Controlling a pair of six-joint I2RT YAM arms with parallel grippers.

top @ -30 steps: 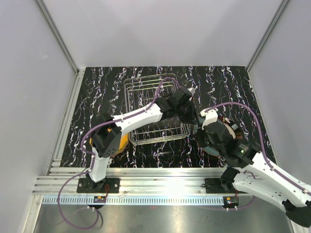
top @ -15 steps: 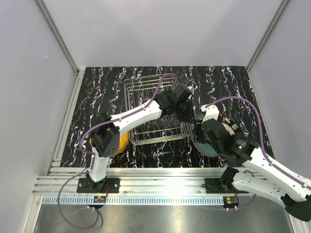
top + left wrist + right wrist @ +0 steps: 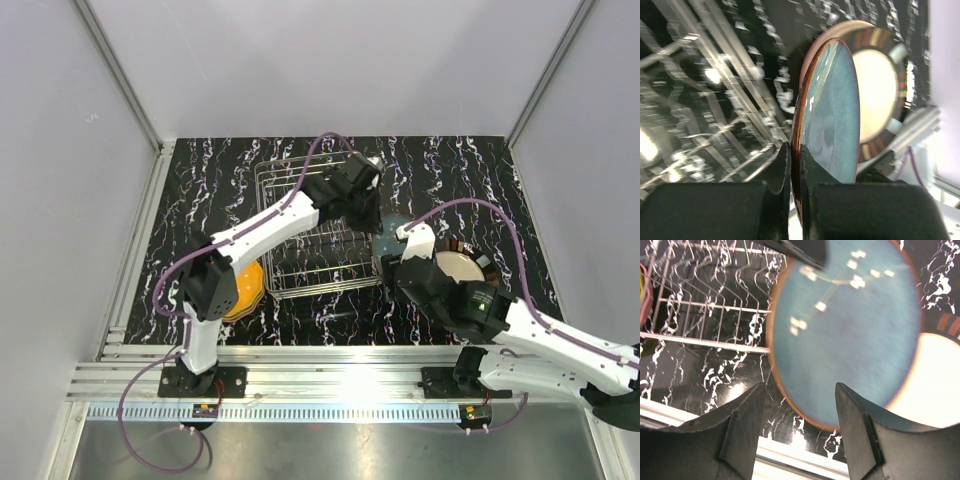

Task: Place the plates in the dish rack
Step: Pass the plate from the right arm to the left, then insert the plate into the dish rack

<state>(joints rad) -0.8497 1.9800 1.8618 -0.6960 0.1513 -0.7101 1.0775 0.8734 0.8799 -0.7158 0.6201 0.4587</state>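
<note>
My left gripper (image 3: pixel 795 150) is shut on the rim of a light blue plate (image 3: pixel 832 115) with an orange-brown edge, and holds it on edge. In the top view the left gripper (image 3: pixel 368 208) hangs at the right end of the dish rack (image 3: pixel 315 235). The right gripper (image 3: pixel 799 390) stands open just short of the blue plate (image 3: pixel 850 330), and nothing is between its fingers. The right gripper (image 3: pixel 392 265) sits near the rack's front right corner. A cream plate with a striped rim (image 3: pixel 462 270) lies flat on the table to the right. An orange plate (image 3: pixel 245 290) lies left of the rack.
The silver rack's wire slots (image 3: pixel 715 290) show at the upper left of the right wrist view. The cream plate (image 3: pixel 932 382) lies behind the blue one. The left arm crosses over the rack (image 3: pixel 700 95). Grey walls enclose the marbled black table (image 3: pixel 200 190).
The right gripper has opened and let go of the blue plate. The left arm has carried the plate up and away, towards the rack's far right corner.
</note>
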